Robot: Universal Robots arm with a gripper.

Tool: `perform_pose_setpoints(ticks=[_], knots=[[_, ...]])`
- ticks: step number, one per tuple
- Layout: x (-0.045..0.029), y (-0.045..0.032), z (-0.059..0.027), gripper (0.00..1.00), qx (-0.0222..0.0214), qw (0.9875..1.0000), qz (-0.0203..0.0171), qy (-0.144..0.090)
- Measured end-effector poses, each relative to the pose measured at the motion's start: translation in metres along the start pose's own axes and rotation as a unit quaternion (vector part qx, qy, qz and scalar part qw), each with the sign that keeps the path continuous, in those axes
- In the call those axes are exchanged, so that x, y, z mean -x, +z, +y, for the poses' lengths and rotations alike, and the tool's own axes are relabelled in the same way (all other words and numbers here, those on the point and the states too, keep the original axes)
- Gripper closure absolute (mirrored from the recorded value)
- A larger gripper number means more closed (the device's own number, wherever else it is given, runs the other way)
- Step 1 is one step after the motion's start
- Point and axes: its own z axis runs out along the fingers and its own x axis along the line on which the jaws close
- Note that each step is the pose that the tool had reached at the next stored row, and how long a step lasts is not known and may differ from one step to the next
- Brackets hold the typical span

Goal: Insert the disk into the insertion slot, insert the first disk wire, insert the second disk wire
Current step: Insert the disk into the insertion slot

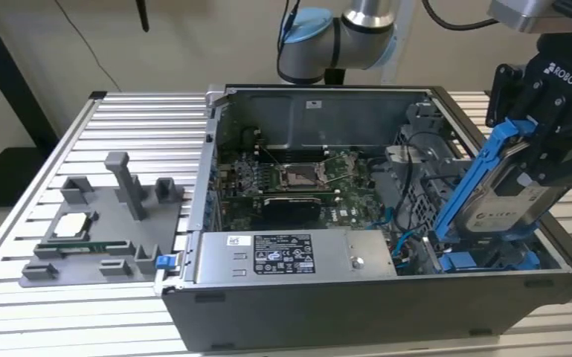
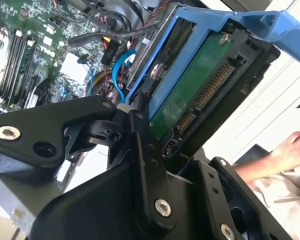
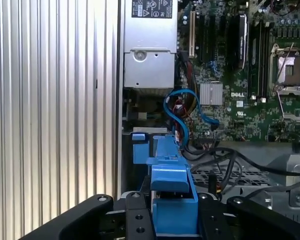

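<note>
The disk (image 1: 512, 199), clipped in its blue carrier (image 1: 476, 175), stands steeply tilted over the end of the case (image 1: 365, 312) at the exterior view's right. Its long axis runs from a low end down among the blue cables (image 1: 402, 239) up to a high end at the gripper (image 1: 538, 167). Its white label, with print too small to read, faces the exterior view. In the second wrist view its green circuit board (image 2: 190, 100) and connector row show inside the carrier. The gripper pinches the disk by its flat faces, and white lettering marks its black body. Inside the case lie the motherboard (image 1: 296, 182) and a grey power supply (image 1: 291, 255) bearing white and black labels. A grey tray (image 1: 97, 223) sits on the slatted table (image 1: 27, 297), at the exterior view's left. A person's hand (image 2: 292, 146) rests beyond the case in the second wrist view.
</note>
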Motion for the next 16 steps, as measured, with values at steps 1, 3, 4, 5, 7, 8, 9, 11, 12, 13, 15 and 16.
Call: perform_pose_setpoints(ticks=[1,3,4,5,7,8,9,11,12,13,15,16], knots=[[-0.0004,0.0019,-0.0003,1.0,0.0,1.0,0.0,0.0],[-0.001,0.0054,-0.0007,1.0,0.0,1.0,0.0,-0.001],[-0.0009,0.0072,-0.001,1.0,0.0,1.0,0.0001,-0.002],[-0.0009,0.0091,-0.0014,1.0,0.0,1.0,0.0001,-0.002],[-0.0009,0.0125,-0.0021,1.0,0.0,1.0,0.0,-0.002],[-0.001,0.0141,-0.0023,1.0,0.0,1.0,0.0001,-0.002],[-0.001,0.0158,-0.0024,1.0,0.0,1.0,0.0,-0.002],[-0.001,0.0193,-0.0025,1.0,0.0,1.0,0.0002,-0.003],[-0.001,0.0211,-0.0026,1.0,0.0,1.0,0.0002,-0.003],[-0.001,0.023,-0.0027,1.0,0.0,1.0,0.0001,-0.003],[-0.0009,0.0266,-0.0029,1.0,0.0,1.0,0.0001,-0.003],[-0.0009,0.0285,-0.003,1.0,0.0,1.0,0.0,-0.003]])
